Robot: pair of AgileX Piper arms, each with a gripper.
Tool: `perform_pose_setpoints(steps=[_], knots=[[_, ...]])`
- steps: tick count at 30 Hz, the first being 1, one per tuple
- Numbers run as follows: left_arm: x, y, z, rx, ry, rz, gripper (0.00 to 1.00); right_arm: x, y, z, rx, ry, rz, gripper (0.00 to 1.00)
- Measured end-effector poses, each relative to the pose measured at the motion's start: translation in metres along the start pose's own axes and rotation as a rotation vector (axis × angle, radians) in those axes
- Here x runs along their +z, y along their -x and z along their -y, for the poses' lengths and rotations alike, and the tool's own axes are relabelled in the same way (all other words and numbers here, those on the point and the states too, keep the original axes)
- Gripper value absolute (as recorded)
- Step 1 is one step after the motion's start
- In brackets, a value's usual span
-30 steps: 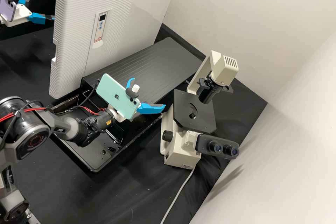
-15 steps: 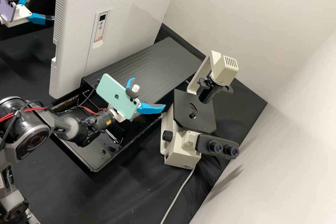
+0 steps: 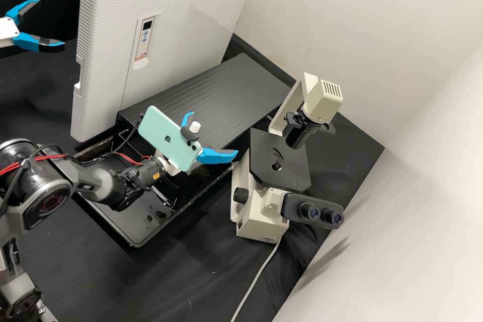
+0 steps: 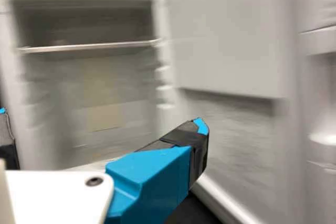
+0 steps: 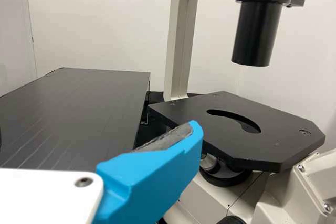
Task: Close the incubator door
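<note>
Pale walls (image 3: pixel 352 5) rose behind a black surface (image 3: pixel 166 276), where the incubator door (image 3: pixel 108 55) stood wide open, swung out from its cabinet (image 3: pixel 216 15). The relation that mattered was at the door's free edge (image 3: pixel 80 35): the left tool (image 3: pixel 52 23) sat just beyond it, apart from it, on the side of the inner face (image 4: pixel 226 40). The door was upright, its panel running back from that edge toward the cabinet, and the left tool pointed roughly across it. Of the two, the left was nearer the free edge. Closing would likely call for passing around that edge to press on the ribbed outer face; pushing from within would only open it wider.

The left tool's fingers were spread well apart, nothing between them. The right tool (image 3: pixel 212 135) was also spread and empty, its arm bent low over a black tray (image 3: pixel 121 221), aimed toward the microscope (image 3: pixel 261 201).
</note>
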Motion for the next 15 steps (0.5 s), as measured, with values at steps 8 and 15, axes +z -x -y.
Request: perform_pose_setpoints(steps=[8,15], knots=[[0.022,0.038,0.004,-0.082,-0.003,0.139,1.0,0.0,0.0,0.0,0.0,0.0,0.0,1.0],[0.034,0.046,0.03,-0.252,-0.014,0.277,1.0,0.0,0.0,0.0,0.0,0.0,0.0,1.0]])
